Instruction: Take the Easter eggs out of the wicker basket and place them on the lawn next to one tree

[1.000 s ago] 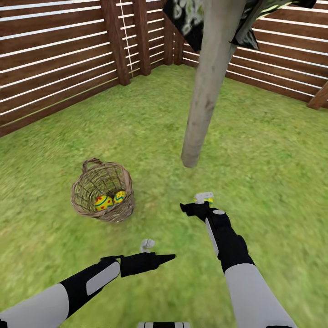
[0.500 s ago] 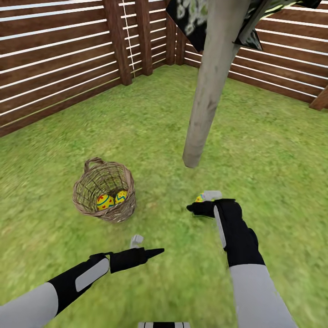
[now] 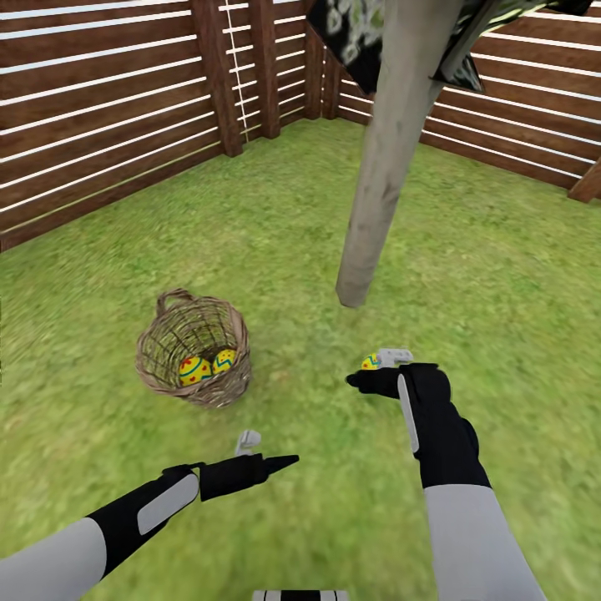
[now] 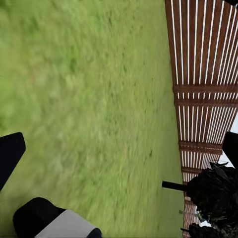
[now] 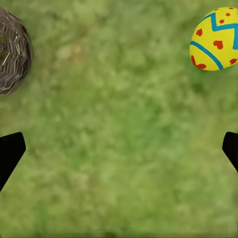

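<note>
egg (image 5: 215,38) on lawn (image 5: 119,139), beside parted right fingers (image 5: 11,151)

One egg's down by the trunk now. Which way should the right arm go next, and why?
Probably swing the right pincer back toward the basket. Its fingers stand apart with nothing between them, and the placed egg lies free on the grass near the trunk. Two eggs sit in the basket, so that's where the work is.

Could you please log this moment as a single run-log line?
right tool: open over lawn | one egg on grass near tree | two eggs in wicker basket | left tool: empty
</note>
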Tool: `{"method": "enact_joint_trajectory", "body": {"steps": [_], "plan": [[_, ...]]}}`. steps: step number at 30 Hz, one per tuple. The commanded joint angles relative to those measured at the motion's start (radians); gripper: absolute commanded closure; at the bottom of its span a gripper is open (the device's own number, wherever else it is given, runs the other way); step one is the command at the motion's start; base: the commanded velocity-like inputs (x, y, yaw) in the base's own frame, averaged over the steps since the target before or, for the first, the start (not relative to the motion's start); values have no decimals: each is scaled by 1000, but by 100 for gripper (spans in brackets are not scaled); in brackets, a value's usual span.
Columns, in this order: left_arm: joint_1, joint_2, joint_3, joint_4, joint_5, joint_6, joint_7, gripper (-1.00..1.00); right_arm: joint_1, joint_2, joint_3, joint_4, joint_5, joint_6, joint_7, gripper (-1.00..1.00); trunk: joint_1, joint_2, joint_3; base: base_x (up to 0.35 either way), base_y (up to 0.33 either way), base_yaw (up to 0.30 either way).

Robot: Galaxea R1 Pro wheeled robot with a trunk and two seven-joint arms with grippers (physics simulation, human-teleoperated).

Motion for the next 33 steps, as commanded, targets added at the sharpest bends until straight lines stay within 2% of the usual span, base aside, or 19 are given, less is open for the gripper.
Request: {"method": "enact_joint_trajectory", "body": {"steps": [1, 13, 19, 25, 33], "plan": [[-1, -1, -3, 0, 11, 8, -1, -100, -1, 1, -3, 2, 10, 4, 10, -100, 0, 0, -1, 0, 243, 23], [-1, -7, -4, -2, 8, 9, -1, -100, 19, 1, -1, -4, 9, 4, 10, -100, 0, 0, -1, 0, 187, 102], [-1, -5, -4, -2, 8, 9, -1, -100, 20, 1, -1, -4, 9, 4, 10, -100, 0, 0, -5, 10, 269, 231], [-1, -4, -4, -2, 8, 3, -1, -100, 21, 1, -1, -5, 9, 4, 10, -100, 0, 0, -8, 178, 210, 220], [-1, -6, -5, -2, 8, 3, -1, -100, 21, 1, -1, -5, 10, 4, 8, -100, 0, 0, -8, 222, 198, 26]]}}
